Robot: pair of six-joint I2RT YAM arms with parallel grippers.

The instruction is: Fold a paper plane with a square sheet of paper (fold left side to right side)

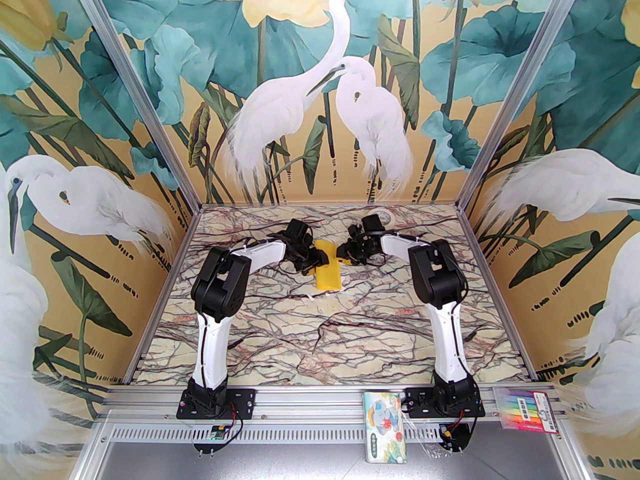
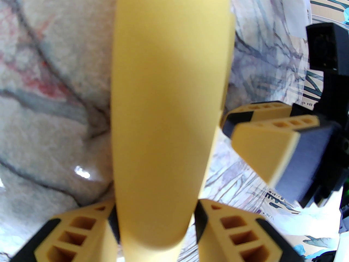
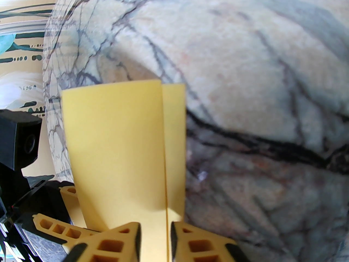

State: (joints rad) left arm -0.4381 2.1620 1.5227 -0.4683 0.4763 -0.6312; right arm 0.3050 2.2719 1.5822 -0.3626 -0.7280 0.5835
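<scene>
From above, the yellow sheet [image 1: 329, 274] lies mid-table [image 1: 320, 338], doubled into a narrow strip. The left gripper [image 1: 315, 259] is at its left edge and the right gripper [image 1: 343, 254] at its right, both towards the far end. A tape roll [image 1: 386, 216] sits by the back wall.

In the left wrist view, the sheet [image 2: 169, 91] bows up between the left gripper's [image 2: 156, 203] fingers, which stand apart either side of it. Whether they squeeze it cannot be told. The right gripper [image 2: 231, 124] noses at the sheet's edge.

From the right wrist, the top flap stops short of the lower layer's edge. The right gripper's [image 3: 155, 225] jaws stand slightly apart, with the sheet [image 3: 114, 146] showing in the gap.
</scene>
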